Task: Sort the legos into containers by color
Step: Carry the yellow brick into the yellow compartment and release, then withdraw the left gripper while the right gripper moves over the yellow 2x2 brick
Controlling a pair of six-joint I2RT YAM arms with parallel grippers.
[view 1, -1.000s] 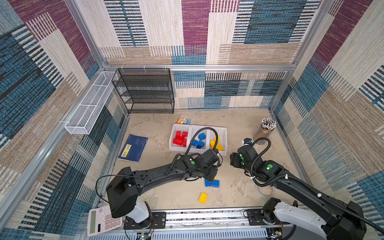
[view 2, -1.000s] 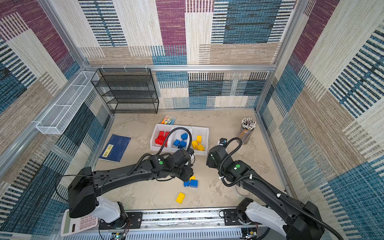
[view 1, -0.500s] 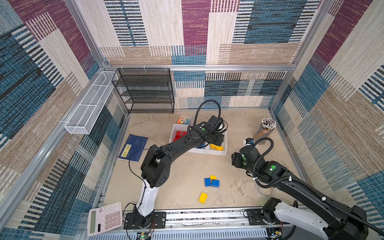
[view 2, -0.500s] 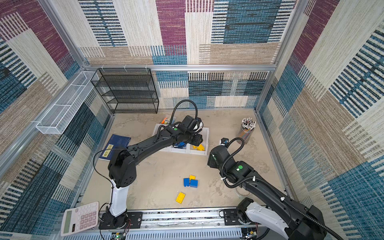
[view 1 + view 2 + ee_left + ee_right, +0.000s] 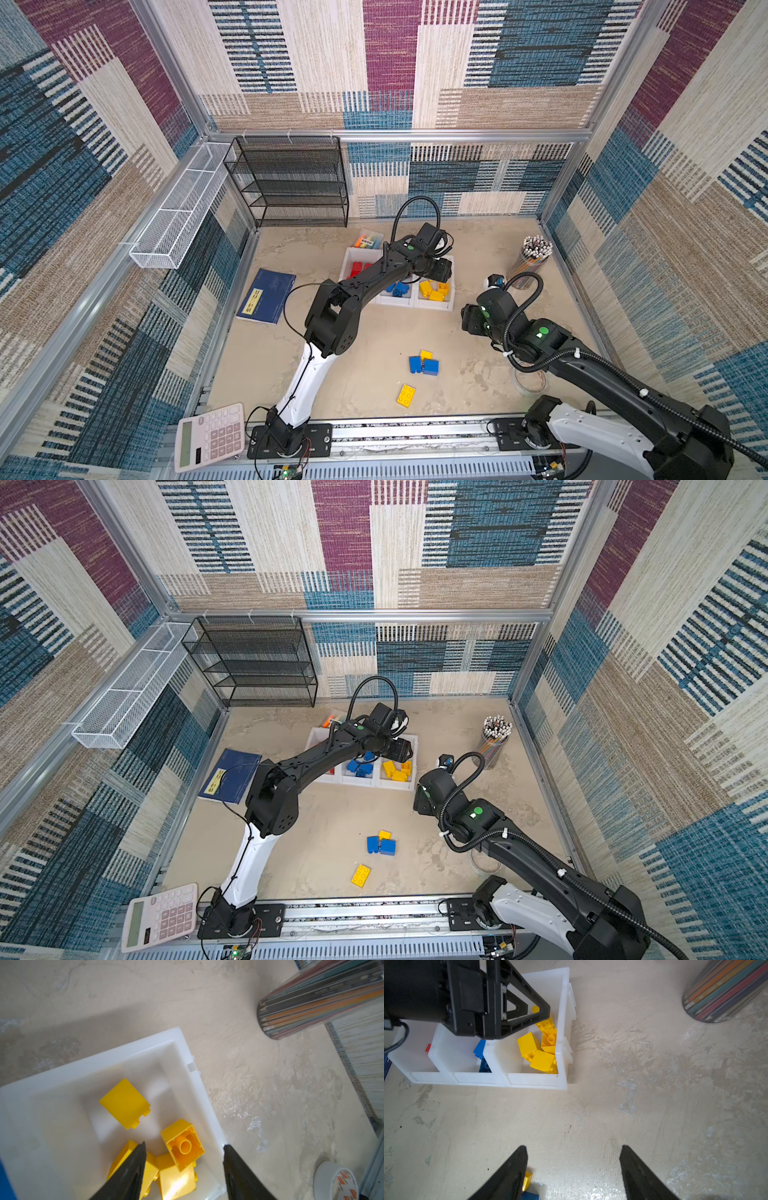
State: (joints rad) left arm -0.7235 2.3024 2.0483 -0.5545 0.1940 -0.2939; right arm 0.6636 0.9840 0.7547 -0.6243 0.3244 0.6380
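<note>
now that the left fingers (image 5: 128, 1172) have swung from the loose legos (image 5: 423, 365) to the containers (image 5: 434, 305), they are standing parted and empty over the yellow end bin, where a yellow brick (image 5: 124, 1103) seems to be settling. the right fingers (image 5: 508, 1174) are hovering apart, holding nothing, before the containers. four legos are still waiting on the table (image 5: 374, 332).

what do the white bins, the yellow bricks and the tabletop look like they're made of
White bins: moulded plastic, seemingly slightly translucent, semi-gloss; soft sheen on rounded walls.
Yellow bricks: hard glossy plastic; crisp moulded studs, bright highlights.
Tabletop: matte, mottled beige, stone-like look; possibly a printed laminate, cannot tell.
</note>
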